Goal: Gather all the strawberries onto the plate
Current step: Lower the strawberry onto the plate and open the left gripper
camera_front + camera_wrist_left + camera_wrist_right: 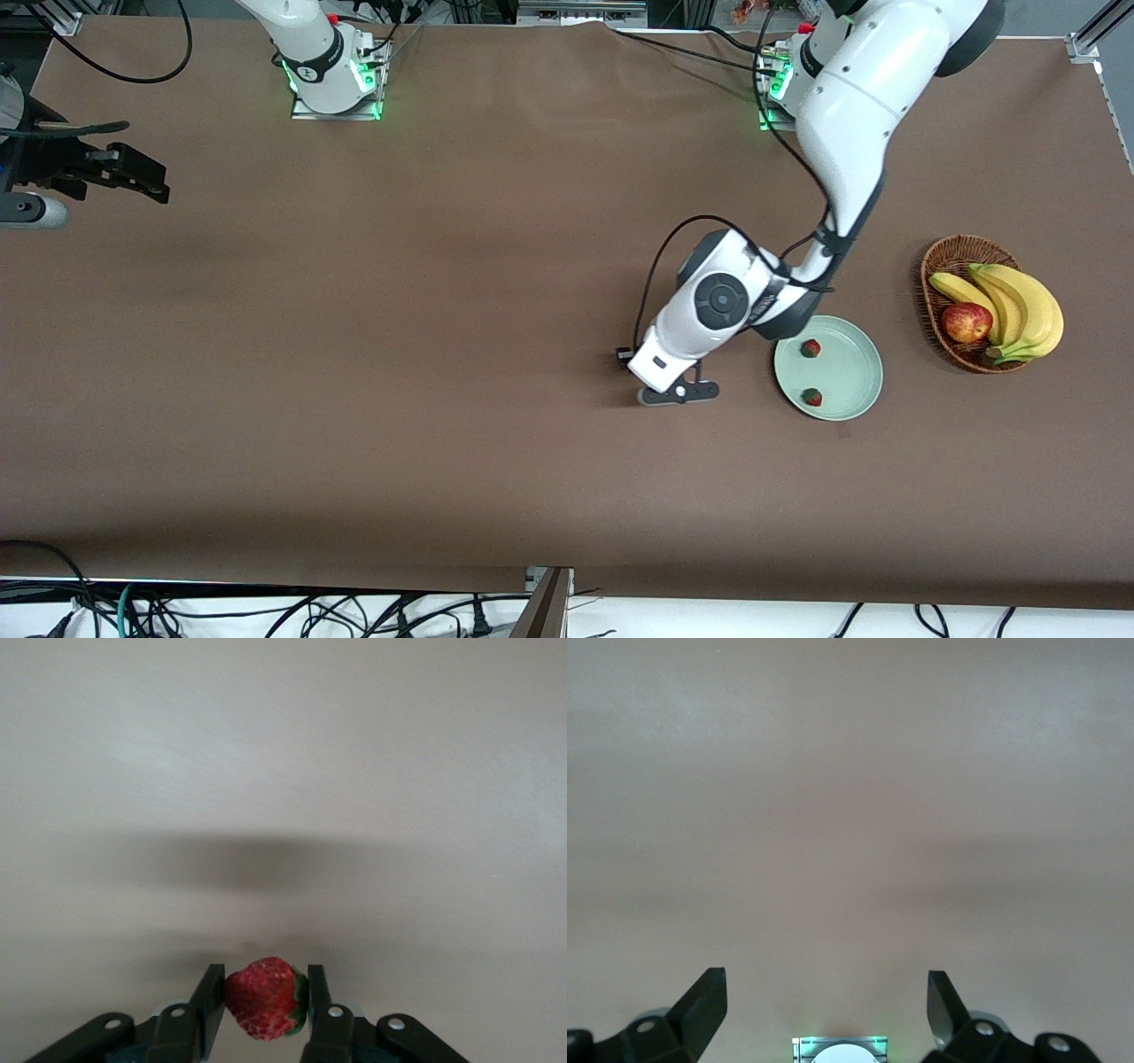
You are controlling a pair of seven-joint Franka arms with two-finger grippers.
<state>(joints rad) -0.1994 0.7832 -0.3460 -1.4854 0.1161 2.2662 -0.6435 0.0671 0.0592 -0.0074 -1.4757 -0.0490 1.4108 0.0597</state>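
Note:
My left gripper (678,393) is low over the bare table, beside the plate on the side toward the right arm's end. In the left wrist view the left gripper (264,976) is shut on a red strawberry (263,999) with a green top. The pale mint-green plate (852,368) holds two more strawberries, one (810,348) farther from the front camera and one (812,398) nearer to it. My right gripper (827,981) is open and empty, held high over bare table; it shows at the right arm's end of the table (156,182) and waits.
A brown wicker basket (943,252) with bananas (1019,306) and a red apple (966,322) stands beside the plate, toward the left arm's end. A brown cloth (443,354) covers the table. Cables lie along the table's near edge.

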